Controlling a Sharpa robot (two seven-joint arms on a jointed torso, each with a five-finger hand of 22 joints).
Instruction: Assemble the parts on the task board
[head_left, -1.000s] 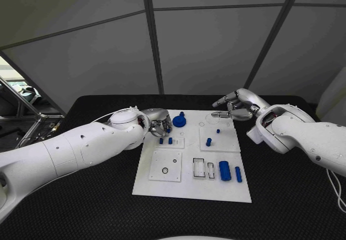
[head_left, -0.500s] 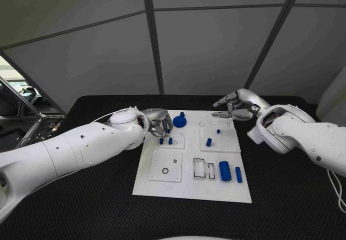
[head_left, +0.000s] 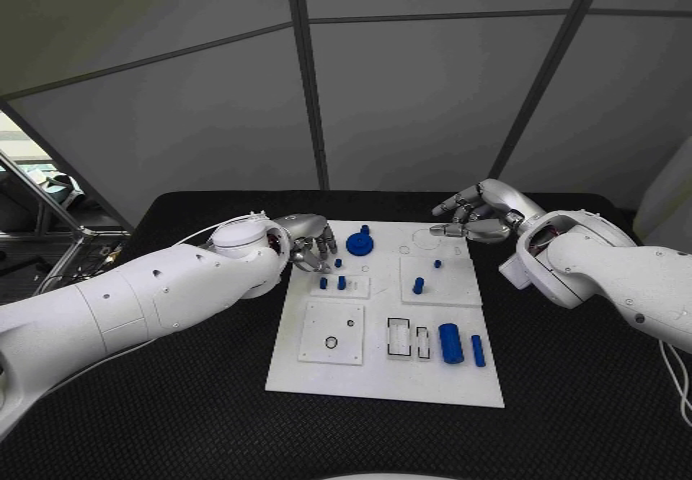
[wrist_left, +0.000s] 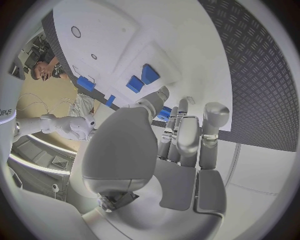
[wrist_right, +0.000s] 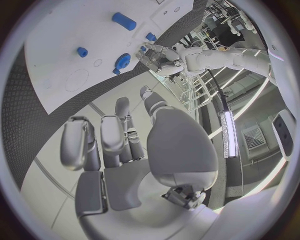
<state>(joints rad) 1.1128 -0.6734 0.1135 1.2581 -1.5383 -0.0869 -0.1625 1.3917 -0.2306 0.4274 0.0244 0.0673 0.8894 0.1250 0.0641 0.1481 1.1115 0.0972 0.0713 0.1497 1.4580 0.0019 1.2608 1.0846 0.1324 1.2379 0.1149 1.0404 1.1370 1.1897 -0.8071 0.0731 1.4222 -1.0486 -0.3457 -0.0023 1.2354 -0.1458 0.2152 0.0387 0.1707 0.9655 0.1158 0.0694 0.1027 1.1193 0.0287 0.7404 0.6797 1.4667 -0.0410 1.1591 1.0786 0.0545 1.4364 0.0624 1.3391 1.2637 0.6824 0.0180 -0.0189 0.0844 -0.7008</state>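
Head view: my left hand (head_left: 306, 243) has pulled back slightly toward the task board's (head_left: 387, 380) far-left edge, fingers curled, holding nothing I can see. Right hand (head_left: 476, 215) hovers released at the far-right corner. Parts (head_left: 450, 342) lie unassembled; no grasp started.

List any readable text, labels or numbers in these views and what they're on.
None readable on the task board or the blue parts.
Dark lettering on a white surface at the left wrist view's rim: cut off, too blurred to read.
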